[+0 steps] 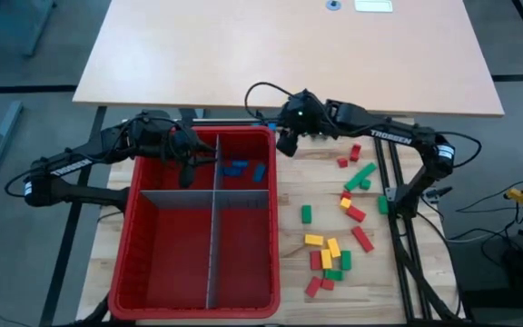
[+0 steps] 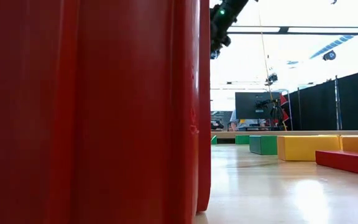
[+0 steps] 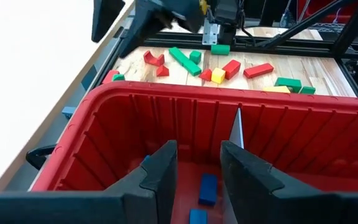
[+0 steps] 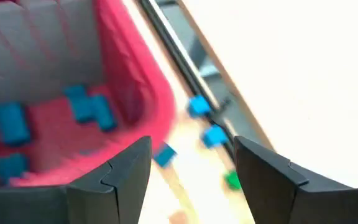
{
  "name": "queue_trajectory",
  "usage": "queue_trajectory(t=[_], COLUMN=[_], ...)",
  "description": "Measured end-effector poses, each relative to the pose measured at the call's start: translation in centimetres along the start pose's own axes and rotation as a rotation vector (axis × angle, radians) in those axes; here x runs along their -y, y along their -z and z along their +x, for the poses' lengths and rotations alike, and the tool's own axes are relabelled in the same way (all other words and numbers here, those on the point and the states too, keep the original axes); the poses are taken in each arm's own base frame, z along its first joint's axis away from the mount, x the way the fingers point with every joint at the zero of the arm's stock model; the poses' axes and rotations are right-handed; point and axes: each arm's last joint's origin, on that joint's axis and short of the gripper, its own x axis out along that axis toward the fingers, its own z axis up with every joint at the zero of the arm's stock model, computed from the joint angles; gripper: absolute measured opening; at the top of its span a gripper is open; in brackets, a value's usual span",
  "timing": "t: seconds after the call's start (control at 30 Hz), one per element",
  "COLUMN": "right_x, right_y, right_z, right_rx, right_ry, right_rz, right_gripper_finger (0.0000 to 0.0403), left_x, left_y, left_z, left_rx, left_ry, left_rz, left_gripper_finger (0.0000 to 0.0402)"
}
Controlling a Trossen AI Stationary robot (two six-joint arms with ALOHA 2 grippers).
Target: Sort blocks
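The red bin [image 1: 134, 238], split by grey dividers [image 1: 213, 238], holds several blue blocks [image 1: 237, 168] in its far right compartment. My left gripper [image 1: 189, 166] hangs open over the bin's far part near the middle divider, and blue blocks [image 3: 208, 188] lie below its fingers. My right gripper [image 1: 287, 143] is open and hovers just outside the bin's far right corner, above a few blue blocks [image 4: 199, 106] and a green one [image 4: 232, 180] on the table. Red, green and yellow blocks [image 1: 334, 250] lie scattered on the table right of the bin.
The bin's tall red wall [image 2: 92, 106] fills the left of the low view. Green [image 2: 263, 144], yellow [image 2: 308, 147] and red [image 2: 347, 160] blocks lie to its right. A black frame [image 1: 398, 213] runs along the table's right side. A pale tabletop [image 1: 289, 45] lies beyond.
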Motion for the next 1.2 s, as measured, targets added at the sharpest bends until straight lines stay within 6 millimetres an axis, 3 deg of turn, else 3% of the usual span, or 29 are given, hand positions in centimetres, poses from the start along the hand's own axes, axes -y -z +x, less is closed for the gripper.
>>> queue_trajectory(t=[0.13,0.43,0.8,0.97,1.2], right_x=[1.1,2.3,6.3,8.7,12.4], right_y=[1.1,6.2,10.3,13.3,14.8], right_z=[0.3,4.0,3.2,4.4,6.6], right_rx=[-0.061,-0.181,0.032,0.081,0.187], right_ry=[0.042,0.069,0.095,0.085,-0.079], right_rz=[-0.007,-0.031,0.071,0.135,0.298], right_gripper_finger=[0.0203,0.0199,0.0199,0.0192,0.0184], left_x=[0.0,0.0,0.0,0.0,0.0], left_y=[0.1,0.0,0.0,0.0,0.0], left_z=[0.0,0.0,0.0,0.0,0.1], left_rx=[-0.005,-0.004,-0.003,-0.003,0.000], left_ry=[0.001,0.001,0.001,0.001,0.000], left_rz=[-0.001,-0.006,-0.010,-0.009,-0.021], left_gripper_finger=[0.0108,0.0111,0.0107,0.0108,0.0104])
